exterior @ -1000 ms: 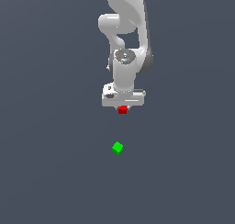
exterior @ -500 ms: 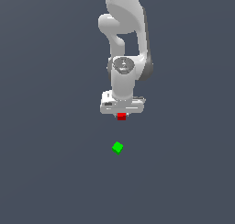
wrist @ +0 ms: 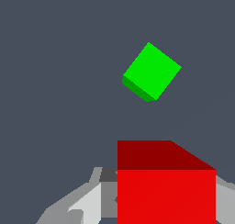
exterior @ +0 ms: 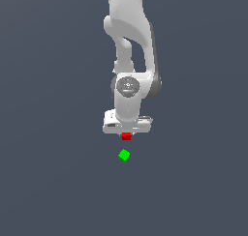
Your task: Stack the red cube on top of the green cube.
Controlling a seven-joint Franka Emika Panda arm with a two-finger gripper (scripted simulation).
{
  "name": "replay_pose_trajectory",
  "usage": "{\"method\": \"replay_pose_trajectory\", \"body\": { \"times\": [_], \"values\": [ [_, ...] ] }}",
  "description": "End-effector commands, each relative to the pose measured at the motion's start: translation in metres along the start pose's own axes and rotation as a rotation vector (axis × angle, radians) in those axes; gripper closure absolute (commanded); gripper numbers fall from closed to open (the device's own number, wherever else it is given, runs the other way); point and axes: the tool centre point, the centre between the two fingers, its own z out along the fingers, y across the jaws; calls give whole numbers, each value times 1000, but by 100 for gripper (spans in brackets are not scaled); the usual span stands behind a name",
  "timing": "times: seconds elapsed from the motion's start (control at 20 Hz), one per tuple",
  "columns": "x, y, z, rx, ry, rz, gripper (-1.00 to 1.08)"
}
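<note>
1. the white panda arm [exterior: 130, 51] reaches down through the middle of the exterior view, over a plain dark grey floor [exterior: 48, 182].
2. its gripper [exterior: 126, 135] is closed narrow on the red cube [exterior: 126, 136], which shows just below the white hand.
3. in the wrist view the red cube [wrist: 166, 184] sits between the grey fingers [wrist: 80, 204], filling the near edge.
4. the green cube [exterior: 124, 155] rests on the floor, corner-on, near and just below the red cube in the exterior view, not touching it.
5. the wrist view shows the green cube [wrist: 151, 71] apart from the red one.
</note>
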Motion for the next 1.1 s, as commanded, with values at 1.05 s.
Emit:
{"method": "replay_pose_trajectory", "body": {
  "times": [1.05],
  "values": [
    [79,14,25,0,1,0,108]
  ]
}}
